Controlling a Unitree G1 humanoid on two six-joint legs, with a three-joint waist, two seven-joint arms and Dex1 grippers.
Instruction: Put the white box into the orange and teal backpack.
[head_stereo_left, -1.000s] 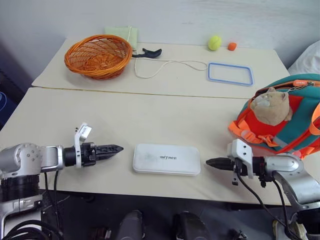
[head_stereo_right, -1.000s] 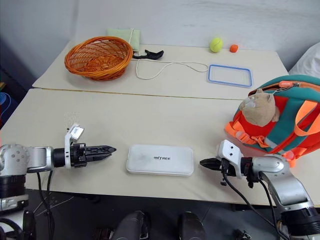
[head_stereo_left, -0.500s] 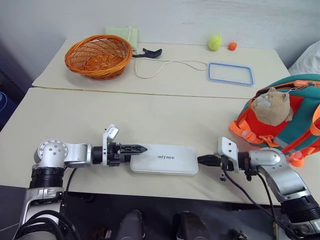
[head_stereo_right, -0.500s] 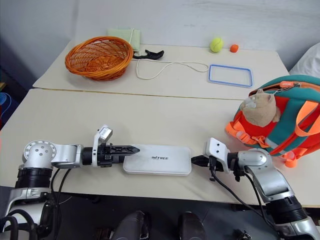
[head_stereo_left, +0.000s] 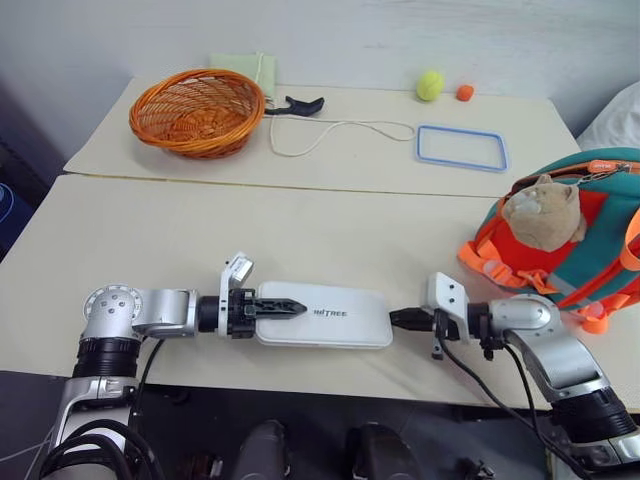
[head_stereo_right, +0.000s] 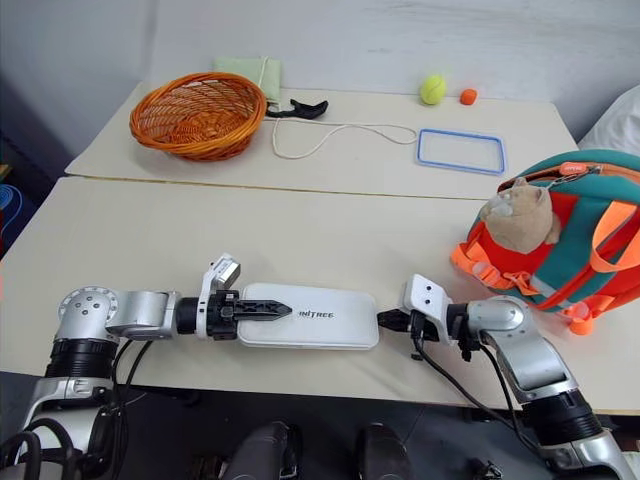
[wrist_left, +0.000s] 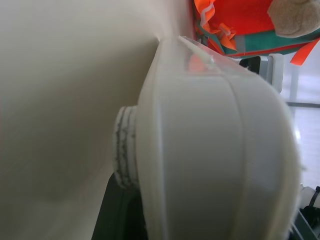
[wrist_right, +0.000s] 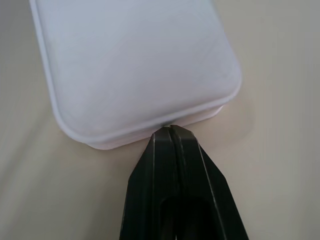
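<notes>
Box (head_stereo_left: 323, 314) lies flat on the near table (head_stereo_left: 150, 240), between the two grippers. Left gripper (head_stereo_left: 283, 308) is clamped on the box's left end, one finger (head_stereo_left: 280, 307) lying across the top. Right gripper (head_stereo_left: 396, 319), fingers pressed together, touches the box's right end with its tip. Backpack (head_stereo_left: 590, 225) sits beyond the right gripper, apart from the box.
</notes>
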